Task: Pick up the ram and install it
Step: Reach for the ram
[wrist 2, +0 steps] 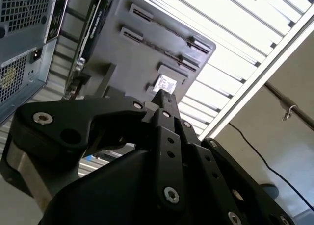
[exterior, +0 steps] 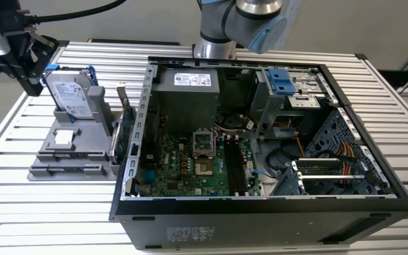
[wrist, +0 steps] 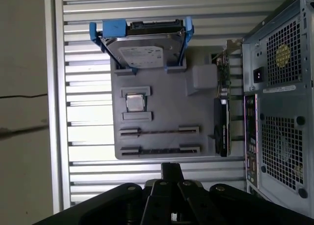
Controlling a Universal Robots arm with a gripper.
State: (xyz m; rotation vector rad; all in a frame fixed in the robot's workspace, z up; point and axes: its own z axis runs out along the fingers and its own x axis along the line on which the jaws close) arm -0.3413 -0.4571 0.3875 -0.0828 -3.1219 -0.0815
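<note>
Closed, empty black gripper (wrist: 171, 168) hovers over a grey plastic tray (wrist: 167, 98). We see the slim dark ram (wrist: 159, 150) just beyond it.

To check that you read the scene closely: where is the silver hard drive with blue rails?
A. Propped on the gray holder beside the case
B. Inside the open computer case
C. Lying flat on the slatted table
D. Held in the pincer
A: the hard drive stands propped at the back of the gray holder, which sits outside the computer case, on the exterior view's left of it.
</note>
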